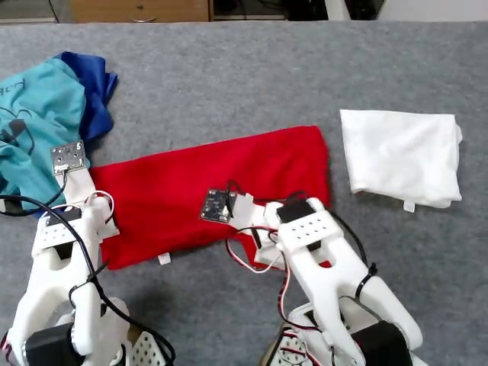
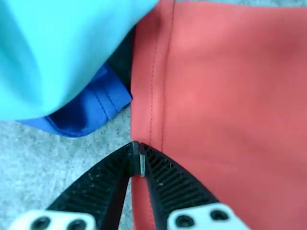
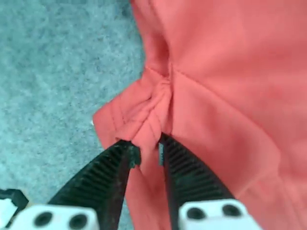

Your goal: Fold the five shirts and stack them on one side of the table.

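Crosswise, red shirt [image 1: 168, 198], right end farther

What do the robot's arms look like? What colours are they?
Both the left arm and the right arm are chunky white plastic with black motor blocks. Black, red and white cables loop around them. A small circuit board sits at each wrist. The jaws are black and ribbed inside.

The red shirt [image 1: 229, 175] is matt cloth, the table [image 1: 229, 76] fuzzy.
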You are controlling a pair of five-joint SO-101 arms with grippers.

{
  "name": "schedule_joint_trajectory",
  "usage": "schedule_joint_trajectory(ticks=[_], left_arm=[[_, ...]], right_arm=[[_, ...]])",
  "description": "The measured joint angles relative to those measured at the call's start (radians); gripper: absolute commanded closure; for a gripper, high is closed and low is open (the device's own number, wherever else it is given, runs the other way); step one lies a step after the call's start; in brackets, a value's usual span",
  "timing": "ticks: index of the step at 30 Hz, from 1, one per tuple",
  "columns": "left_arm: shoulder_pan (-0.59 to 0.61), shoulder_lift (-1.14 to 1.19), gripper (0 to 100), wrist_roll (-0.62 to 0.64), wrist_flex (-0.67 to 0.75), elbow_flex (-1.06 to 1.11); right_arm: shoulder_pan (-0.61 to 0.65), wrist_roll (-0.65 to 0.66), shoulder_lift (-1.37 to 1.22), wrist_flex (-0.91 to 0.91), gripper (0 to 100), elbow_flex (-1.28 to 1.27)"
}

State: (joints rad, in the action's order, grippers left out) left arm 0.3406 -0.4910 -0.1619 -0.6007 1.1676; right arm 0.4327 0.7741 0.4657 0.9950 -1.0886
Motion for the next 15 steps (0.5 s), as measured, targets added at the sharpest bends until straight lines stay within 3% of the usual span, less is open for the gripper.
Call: schedule_joint_trajectory(ticks=[15], left_arm=[[0.0,0.0,98,0.0,0.0,0.0]], right_arm=[[-0.017,-0.009,0.0,0.189,99.6,0.153]])
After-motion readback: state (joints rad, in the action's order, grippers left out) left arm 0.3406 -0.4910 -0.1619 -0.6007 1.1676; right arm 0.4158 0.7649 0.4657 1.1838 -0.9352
